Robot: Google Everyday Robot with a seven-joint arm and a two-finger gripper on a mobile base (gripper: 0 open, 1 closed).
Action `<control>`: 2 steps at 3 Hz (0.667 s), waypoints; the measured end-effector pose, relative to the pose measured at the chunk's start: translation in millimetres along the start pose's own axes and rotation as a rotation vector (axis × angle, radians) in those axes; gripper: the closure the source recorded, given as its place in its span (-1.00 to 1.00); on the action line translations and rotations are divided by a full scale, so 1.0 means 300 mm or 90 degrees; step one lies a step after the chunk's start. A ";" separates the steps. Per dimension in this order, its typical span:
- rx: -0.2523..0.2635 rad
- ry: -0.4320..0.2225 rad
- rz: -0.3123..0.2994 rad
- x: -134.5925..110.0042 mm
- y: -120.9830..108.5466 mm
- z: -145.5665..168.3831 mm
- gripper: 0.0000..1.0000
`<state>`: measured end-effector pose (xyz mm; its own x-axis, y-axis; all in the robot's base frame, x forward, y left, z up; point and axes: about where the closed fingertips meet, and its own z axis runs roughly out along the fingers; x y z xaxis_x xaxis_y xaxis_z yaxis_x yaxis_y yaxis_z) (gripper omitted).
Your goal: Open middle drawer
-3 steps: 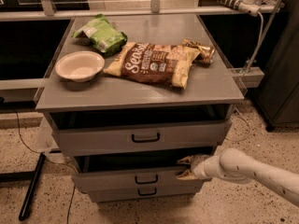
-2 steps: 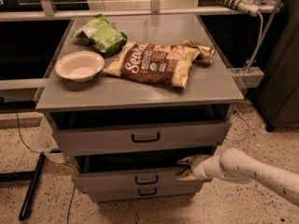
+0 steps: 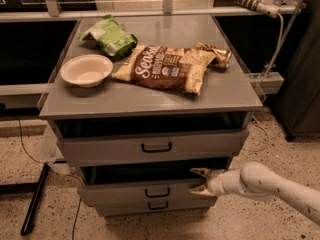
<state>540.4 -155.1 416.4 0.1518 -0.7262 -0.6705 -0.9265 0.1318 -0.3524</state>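
The end effector is hovering at the right end of the middle drawer, its two fingers spread apart, one reaching into the dark gap above the panel and the other lying against the panel face. It is released, not clamped on anything I can make out. The drawer's front is sitting directly to the end effector's left and is already standing a little proud of the cabinet, with its black bar handle further left, well apart from the fingers.

The risk, as I am judging it, is coming from that off-centre contact. Pulling at one corner is likely to be twisting the drawer on its runners, so it could be jamming or slipping off the fingertips. The upper finger may also be catching under the top drawer, which is just above the end effector, and dragging it along.

Higher up, the grey surface is carrying a white bowl, a green bag and a brown snack bag; a hard jerk could be shaking them. A speckled floor is lying below, with a dark pole leaning far left.
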 end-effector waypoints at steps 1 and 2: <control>0.000 0.000 0.000 -0.002 -0.001 -0.002 0.22; -0.008 -0.004 0.006 0.014 0.071 -0.046 0.68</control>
<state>516.7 -164.8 415.1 0.1443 -0.7211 -0.6777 -0.9325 0.1301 -0.3370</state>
